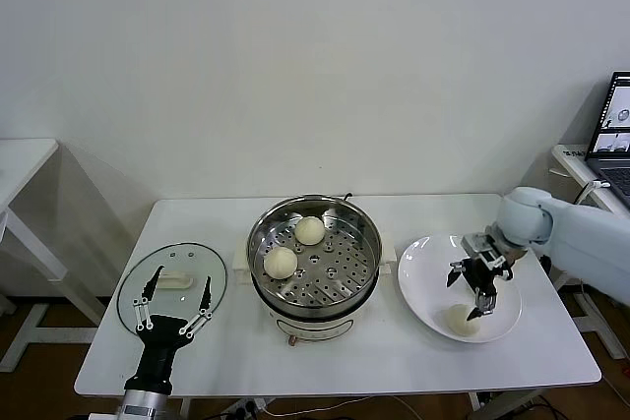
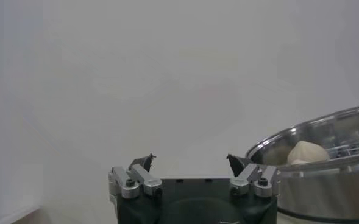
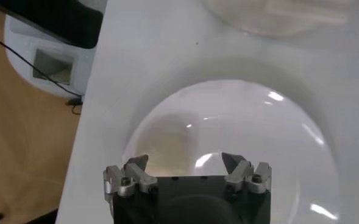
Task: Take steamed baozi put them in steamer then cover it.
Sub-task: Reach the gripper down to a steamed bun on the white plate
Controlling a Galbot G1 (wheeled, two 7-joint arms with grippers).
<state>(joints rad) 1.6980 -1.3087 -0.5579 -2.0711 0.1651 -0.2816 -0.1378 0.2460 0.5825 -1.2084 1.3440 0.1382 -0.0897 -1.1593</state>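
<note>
The steamer [image 1: 362, 243] stands mid-table with two baozi on its perforated floor, one at the back [image 1: 309, 230] and one at the left [image 1: 281, 262]. A third baozi [image 1: 460, 319] lies in the white plate [image 1: 423, 277] to the right. My right gripper [image 1: 469, 295] is open just above the plate, with its lower finger right beside that baozi. In the right wrist view the open gripper [image 3: 184, 161] hangs over the plate [image 3: 270, 128], where a blurred cream shape [image 3: 167, 143] lies. My left gripper [image 1: 183, 278] is open above the glass lid [image 1: 133, 297]. The left wrist view shows it open and empty [image 2: 190, 159], with the steamer [image 2: 331, 189] beside it.
The lid's white handle [image 1: 177, 281] sits between the left fingers. A laptop [image 1: 615, 135] stands on a side table at the far right. Another white table [image 1: 20, 159] is at the far left. The table's front edge [image 1: 335, 388] is close to my left arm.
</note>
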